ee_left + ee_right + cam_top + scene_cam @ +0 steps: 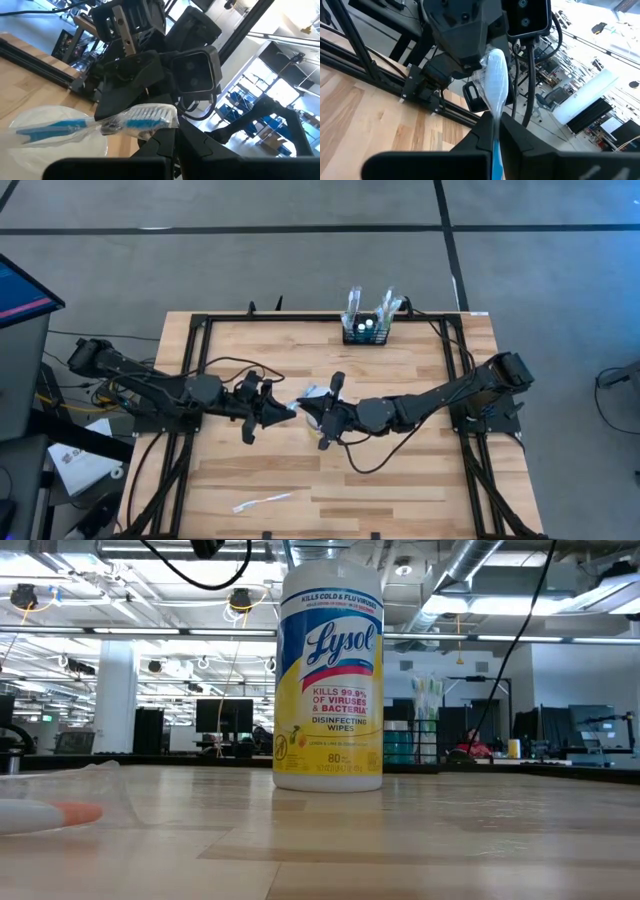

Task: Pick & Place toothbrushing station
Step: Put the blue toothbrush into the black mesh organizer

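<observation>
Toothbrushing station (366, 330) sits at the table's far edge, well apart from both grippers (283, 412) (316, 418), each pinching the wrapped toothbrush (135, 118).

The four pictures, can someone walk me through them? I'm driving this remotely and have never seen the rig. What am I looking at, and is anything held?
These are two dark robot arms working at a wooden table. The overhead picture shows everything: the left gripper and right gripper meet at the table's middle. The black toothbrushing station, already holding wrapped brushes, stands at the far edge. Another toothbrush in clear wrapping lies near the front edge.

The table-level picture mostly shows a Lysol wipes tub.

The other two pictures come from cameras on each wrist. The left one shows a toothbrush in clear wrapping, pinched between that arm's shut fingers. The right one shows the right arm's fingers shut on the same wrapped brush. So both arms hold it, like a handover or unwrapping.
</observation>
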Motion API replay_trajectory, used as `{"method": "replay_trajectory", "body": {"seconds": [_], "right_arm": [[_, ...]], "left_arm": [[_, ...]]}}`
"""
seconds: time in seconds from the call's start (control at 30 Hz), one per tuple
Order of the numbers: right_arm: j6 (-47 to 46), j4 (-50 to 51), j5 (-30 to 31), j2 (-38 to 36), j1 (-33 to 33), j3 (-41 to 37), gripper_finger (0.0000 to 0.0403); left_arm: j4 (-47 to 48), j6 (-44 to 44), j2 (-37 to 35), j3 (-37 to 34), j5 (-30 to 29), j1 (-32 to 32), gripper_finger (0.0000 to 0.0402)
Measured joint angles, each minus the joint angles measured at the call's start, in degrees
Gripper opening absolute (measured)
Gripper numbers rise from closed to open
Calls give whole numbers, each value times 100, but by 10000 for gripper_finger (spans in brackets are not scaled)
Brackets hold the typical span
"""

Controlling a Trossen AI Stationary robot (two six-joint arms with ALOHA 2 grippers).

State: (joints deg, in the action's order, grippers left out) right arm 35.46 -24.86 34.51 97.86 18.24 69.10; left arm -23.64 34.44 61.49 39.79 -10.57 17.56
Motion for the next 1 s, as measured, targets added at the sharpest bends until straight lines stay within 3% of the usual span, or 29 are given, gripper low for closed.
{"method": "replay_trajectory", "body": {"seconds": [0.47, 1.0], "right_arm": [[107, -129, 215, -181, -255, 5, 1], [-321, 278, 213, -596, -745, 4, 0]], "left_arm": [[228, -1157, -636, -7, 140, 6, 2], [306, -1174, -737, -508, 157, 48, 2]]}}
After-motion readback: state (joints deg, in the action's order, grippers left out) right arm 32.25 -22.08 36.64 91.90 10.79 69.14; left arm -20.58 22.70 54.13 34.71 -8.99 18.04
